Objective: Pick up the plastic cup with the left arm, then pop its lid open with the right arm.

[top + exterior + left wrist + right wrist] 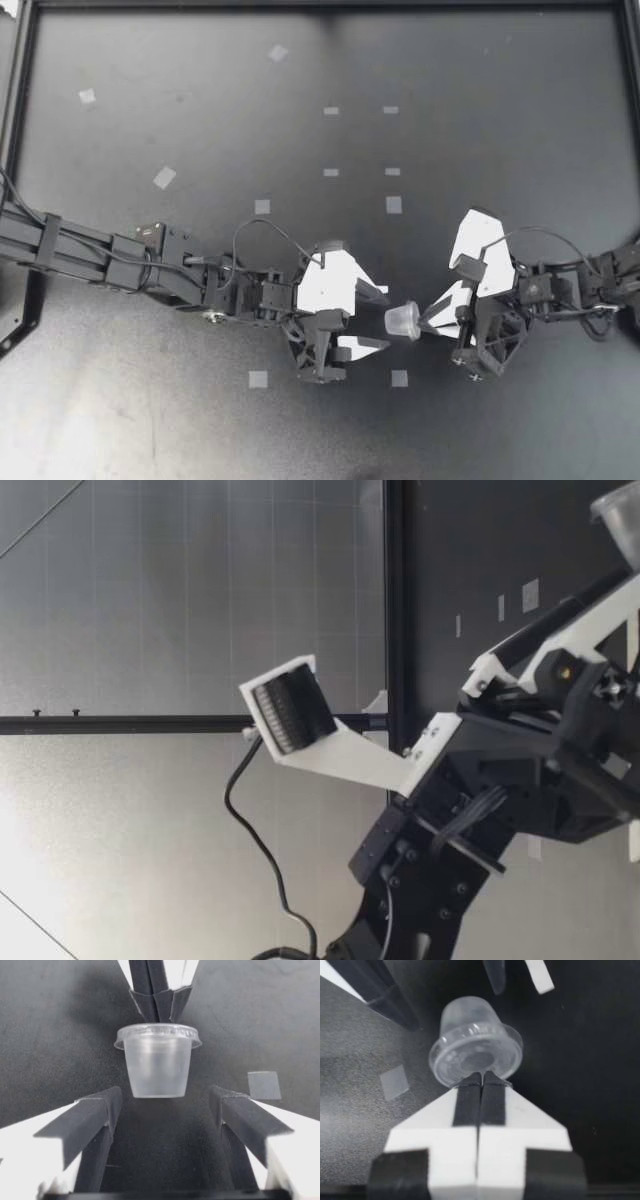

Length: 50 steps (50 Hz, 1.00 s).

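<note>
A small clear plastic cup (pixel 402 321) hangs on its side just above the black table (pixel 300 60). My right gripper (pixel 423 322) is shut on the cup's rim. In the right wrist view its fingertips (pixel 481 1079) pinch the rim, and the cup (pixel 475 1035) points its base away. My left gripper (pixel 385 320) is open, its fingers either side of the cup's base without touching. In the left wrist view the cup (pixel 157 1065) sits just ahead of the wide-apart fingers (pixel 100 1110). In the low view a wrist camera stands raised, and the cup (pixel 622 515) shows at the edge.
Small grey tape squares dot the table, two of them close by (pixel 258 379) (pixel 399 378) and others farther back (pixel 394 205). A dark frame rail (pixel 320 5) runs along the table's far edge. A cable (pixel 255 840) loops off the left arm.
</note>
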### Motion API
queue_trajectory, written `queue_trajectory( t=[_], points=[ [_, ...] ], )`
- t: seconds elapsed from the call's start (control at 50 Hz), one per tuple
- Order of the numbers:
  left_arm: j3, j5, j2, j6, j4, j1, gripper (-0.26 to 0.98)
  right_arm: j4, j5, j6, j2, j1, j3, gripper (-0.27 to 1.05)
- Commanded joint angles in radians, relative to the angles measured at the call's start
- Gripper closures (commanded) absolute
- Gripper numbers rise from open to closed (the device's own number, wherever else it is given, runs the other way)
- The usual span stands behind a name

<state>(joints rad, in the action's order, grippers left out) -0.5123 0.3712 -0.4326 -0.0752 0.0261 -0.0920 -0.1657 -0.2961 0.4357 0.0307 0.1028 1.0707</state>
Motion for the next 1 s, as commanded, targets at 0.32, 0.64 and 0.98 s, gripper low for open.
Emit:
queue_trajectory(
  t=[0.32, 0.64, 0.98],
  points=[
    [0.035, -0.015, 0.017, -0.002, -0.002, 0.000, 0.08, 0.003, -0.003, 0.000, -0.014, 0.005, -0.017, 0.91],
    [0.074, -0.034, -0.009, 0.002, -0.002, -0.015, 0.08, 0.003, -0.005, 0.000, -0.014, 0.006, -0.015, 0.91],
    [0.114, -0.089, -0.026, 0.000, -0.002, -0.015, 0.12, 0.003, -0.008, 0.002, -0.015, 0.005, -0.012, 0.91]
  ],
)
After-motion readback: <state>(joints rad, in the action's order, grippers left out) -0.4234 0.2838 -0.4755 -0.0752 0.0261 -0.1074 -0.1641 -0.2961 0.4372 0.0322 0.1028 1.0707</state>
